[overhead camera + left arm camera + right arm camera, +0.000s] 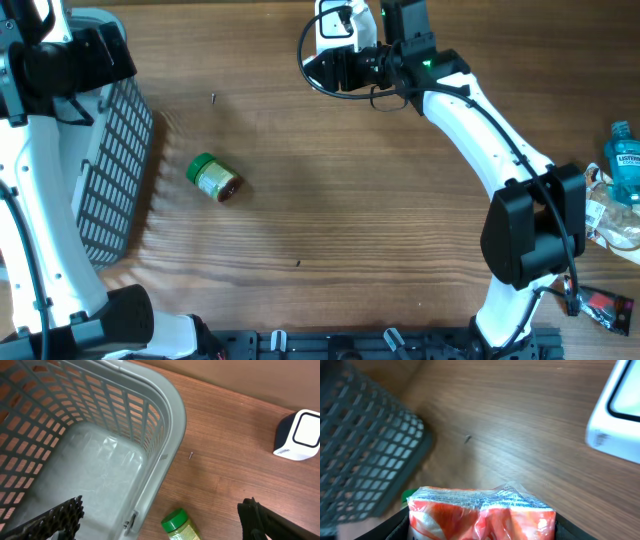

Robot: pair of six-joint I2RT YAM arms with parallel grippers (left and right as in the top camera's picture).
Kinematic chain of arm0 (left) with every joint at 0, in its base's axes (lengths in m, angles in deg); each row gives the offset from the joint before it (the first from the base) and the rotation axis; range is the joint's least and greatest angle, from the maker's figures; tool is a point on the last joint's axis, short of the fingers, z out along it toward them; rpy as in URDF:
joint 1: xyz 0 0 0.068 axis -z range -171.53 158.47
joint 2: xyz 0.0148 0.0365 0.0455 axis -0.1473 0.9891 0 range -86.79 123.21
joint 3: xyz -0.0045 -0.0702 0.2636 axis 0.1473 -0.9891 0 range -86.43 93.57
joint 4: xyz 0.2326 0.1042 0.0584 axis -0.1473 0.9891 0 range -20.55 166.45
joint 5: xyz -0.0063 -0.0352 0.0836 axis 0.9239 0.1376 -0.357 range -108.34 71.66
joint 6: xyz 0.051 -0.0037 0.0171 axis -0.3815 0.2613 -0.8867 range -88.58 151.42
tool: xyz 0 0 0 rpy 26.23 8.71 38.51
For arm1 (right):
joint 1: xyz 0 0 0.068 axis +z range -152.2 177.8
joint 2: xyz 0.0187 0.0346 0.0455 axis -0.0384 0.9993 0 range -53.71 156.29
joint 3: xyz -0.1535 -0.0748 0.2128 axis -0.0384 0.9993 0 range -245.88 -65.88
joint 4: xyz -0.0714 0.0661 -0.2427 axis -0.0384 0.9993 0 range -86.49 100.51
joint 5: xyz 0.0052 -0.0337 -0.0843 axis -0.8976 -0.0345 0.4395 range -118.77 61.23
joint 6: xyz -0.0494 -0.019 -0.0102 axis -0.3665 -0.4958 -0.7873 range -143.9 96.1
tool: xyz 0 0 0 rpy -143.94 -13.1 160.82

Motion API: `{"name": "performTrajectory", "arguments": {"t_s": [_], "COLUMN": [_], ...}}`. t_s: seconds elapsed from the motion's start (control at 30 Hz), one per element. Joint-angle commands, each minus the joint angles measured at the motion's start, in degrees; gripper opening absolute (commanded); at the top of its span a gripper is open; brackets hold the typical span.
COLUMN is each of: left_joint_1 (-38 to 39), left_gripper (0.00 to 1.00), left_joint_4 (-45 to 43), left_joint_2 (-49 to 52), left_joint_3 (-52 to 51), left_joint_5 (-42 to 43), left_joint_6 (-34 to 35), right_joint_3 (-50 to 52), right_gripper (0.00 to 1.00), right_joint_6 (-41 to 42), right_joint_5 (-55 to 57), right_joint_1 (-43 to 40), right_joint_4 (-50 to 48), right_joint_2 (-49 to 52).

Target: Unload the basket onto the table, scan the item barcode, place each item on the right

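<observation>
The grey basket (112, 170) stands well apart from the white scanner (335, 30). Over it hangs the left gripper (157, 512), jaws spread wide and empty. Just beside the scanner, the right gripper (480, 527) clasps the orange-and-white packet (482, 510) across its lower part. The packet looks light, soft and crinkly, probably slippery film, so a hold along a flat seam should keep the barcode smooth. A green-capped jar (214, 178) lies between basket and scanner
</observation>
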Motion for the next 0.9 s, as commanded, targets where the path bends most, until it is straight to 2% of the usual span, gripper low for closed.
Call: {"name": "performTrajectory", "arguments": {"t_s": [0.0,0.33,0.47,0.67,0.87], "left_joint_1": [-0.2,-0.2,-0.2,-0.2,-0.2], "left_gripper": [1.0,1.0,1.0,1.0,1.0], "left_joint_4": [-0.15,-0.15,-0.15,-0.15,-0.15], "left_joint_2": [0.0,0.0,0.0,0.0,0.0], "left_joint_3": [0.57,0.57,0.57,0.57,0.57], "left_joint_5": [0.28,0.26,0.26,0.26,0.26], "left_joint_6": [-0.92,-0.92,-0.92,-0.92,-0.92], "right_joint_3": [-0.96,-0.96,-0.96,-0.96,-0.96], "right_gripper": [0.7,0.7,0.7,0.69,0.72], "right_joint_6": [-2.12,-6.86,-9.2,-9.94,-10.03], "right_joint_5": [6.82,16.98,20.87,21.27,25.44], "right_joint_1": [-0.24,-0.24,-0.24,-0.24,-0.22], "right_joint_4": [-0.44,-2.27,-6.01,-19.12,-38.38], "right_joint_2": [-1.27,-1.27,-1.14,3.72,12.11]}}
